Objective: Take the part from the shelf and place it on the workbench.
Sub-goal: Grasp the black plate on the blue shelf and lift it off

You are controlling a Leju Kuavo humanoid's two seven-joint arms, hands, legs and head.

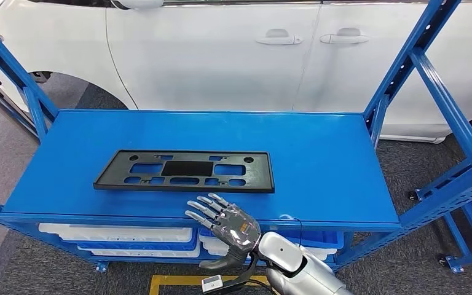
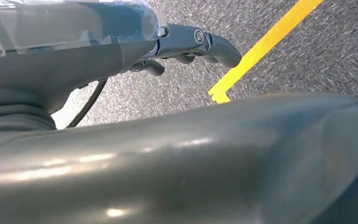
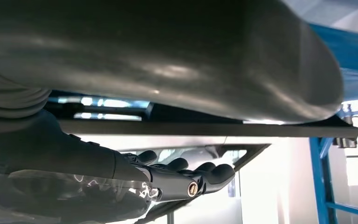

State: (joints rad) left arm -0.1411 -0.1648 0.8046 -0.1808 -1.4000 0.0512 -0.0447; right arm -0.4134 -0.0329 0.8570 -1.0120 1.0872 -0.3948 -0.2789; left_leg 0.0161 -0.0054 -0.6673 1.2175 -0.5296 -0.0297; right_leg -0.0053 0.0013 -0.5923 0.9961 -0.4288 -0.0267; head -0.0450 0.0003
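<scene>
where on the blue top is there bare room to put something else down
The blue top is bare right of the black plate, out to the right upright. A bare strip also runs behind the plate along the white car. The front edge by the plate is crowded: the right hand is there.

I see a black part (image 1: 184, 171) on the blue shelf (image 1: 319, 160), a white car (image 1: 221, 55) behind, white bins (image 1: 120, 235) underneath, grey speckled carpet (image 2: 317, 56) crossed by a yellow line (image 2: 261, 46)

part (image 1: 184, 171): matt black plastic | shelf (image 1: 319, 160): smooth blue painted metal
</scene>
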